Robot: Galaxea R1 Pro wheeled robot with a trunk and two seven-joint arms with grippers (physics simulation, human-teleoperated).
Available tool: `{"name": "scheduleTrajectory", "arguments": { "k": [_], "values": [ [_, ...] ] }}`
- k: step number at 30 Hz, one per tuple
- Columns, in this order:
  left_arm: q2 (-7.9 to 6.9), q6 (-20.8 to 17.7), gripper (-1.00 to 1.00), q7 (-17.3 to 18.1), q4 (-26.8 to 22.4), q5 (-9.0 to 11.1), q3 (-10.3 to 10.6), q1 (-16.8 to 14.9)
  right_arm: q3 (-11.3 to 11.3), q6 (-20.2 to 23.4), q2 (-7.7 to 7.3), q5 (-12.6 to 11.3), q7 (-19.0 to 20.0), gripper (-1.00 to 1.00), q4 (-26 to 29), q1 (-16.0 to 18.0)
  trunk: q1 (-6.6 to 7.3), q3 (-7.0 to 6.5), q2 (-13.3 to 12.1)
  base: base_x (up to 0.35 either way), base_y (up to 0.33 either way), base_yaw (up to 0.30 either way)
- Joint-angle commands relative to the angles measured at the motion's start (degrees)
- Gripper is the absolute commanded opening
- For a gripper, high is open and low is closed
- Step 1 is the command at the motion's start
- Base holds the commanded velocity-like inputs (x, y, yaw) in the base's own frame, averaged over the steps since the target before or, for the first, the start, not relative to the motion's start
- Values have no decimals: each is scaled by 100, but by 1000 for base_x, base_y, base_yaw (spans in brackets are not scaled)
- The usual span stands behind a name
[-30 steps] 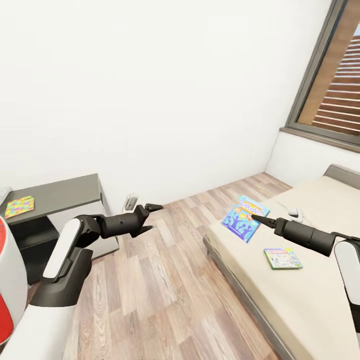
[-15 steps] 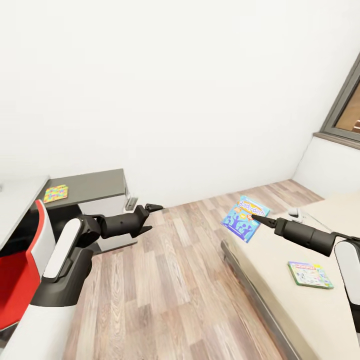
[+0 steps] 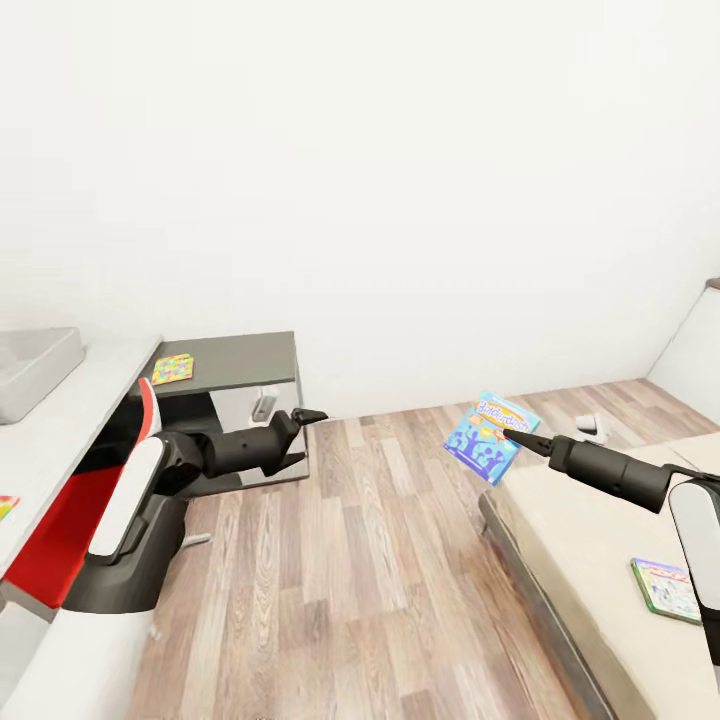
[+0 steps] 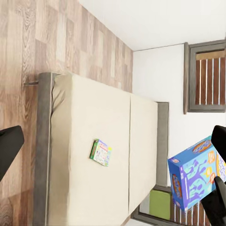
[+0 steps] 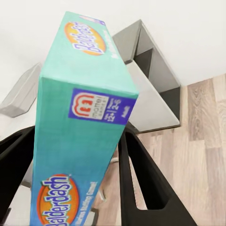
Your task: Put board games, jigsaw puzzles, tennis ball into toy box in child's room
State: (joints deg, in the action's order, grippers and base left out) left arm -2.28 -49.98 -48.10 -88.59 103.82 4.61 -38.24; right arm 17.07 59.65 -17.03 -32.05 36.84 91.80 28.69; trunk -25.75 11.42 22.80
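White-walled child's room with wood-plank floor [image 3: 350, 560], table at the left and bed at the right.

From the left: the pale grey toy box [image 3: 35, 368] sits on the light grey table [image 3: 70, 440], a jigsaw puzzle [image 3: 172, 368] lies on the low dark grey cabinet [image 3: 240, 360], and the left gripper [image 3: 298, 436] hangs over the floor with fingers spread and nothing between them. Further right, the right gripper [image 3: 508, 431] pinches the blue Balderdash board game [image 3: 492, 436] by its edge, aloft near the bed's corner; a green-edged board game [image 3: 668, 588] lies flat on the beige bed [image 3: 580, 540].
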Motion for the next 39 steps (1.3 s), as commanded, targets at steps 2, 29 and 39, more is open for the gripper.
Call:
{"name": "scheduleTrajectory", "arguments": {
  "k": [2,29,39],
  "values": [
    [2,6,100,-57,-2,54,7,-8,10,35,-1,-3,43,-100,4,5,-3,12,12,0,0,300],
    [36,-3,100,-42,0,71,30,-16,9,35,8,-11,43,-100,5,5,-3,12,12,0,0,300],
    [35,-3,100,-42,0,79,23,-10,7,35,19,-10,43,-100,0,5,-3,12,12,0,0,300]
  ]
}}
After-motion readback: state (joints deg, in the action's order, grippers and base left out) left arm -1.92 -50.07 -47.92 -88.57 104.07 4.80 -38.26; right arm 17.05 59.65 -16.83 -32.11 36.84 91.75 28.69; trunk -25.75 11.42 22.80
